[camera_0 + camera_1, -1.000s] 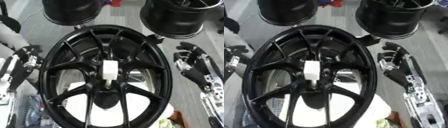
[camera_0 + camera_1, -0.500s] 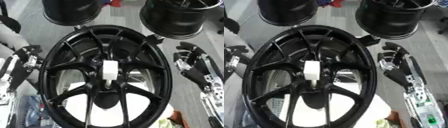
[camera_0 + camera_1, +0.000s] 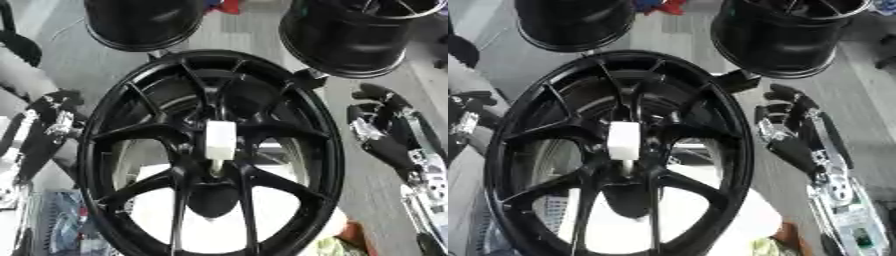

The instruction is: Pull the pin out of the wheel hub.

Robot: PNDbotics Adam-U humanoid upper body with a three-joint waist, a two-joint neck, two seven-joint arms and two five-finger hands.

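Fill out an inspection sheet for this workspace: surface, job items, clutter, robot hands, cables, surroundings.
Surface: grey floor or table, mostly covered by the wheel.
Job items: black spoked wheel fills the centre; white block-shaped pin sits in its hub, not yet pulled.
Clutter: two more black rims at the far edge, one left, one right; red and blue item between them; small orange and pale green thing at the near right.
Robot hands: left robot hand beside the wheel's left rim, right robot hand beside its right rim; both open, neither touching the pin.
Cables: a thin one on the floor at the far left.
Surroundings: grey floor seen beyond the rims.
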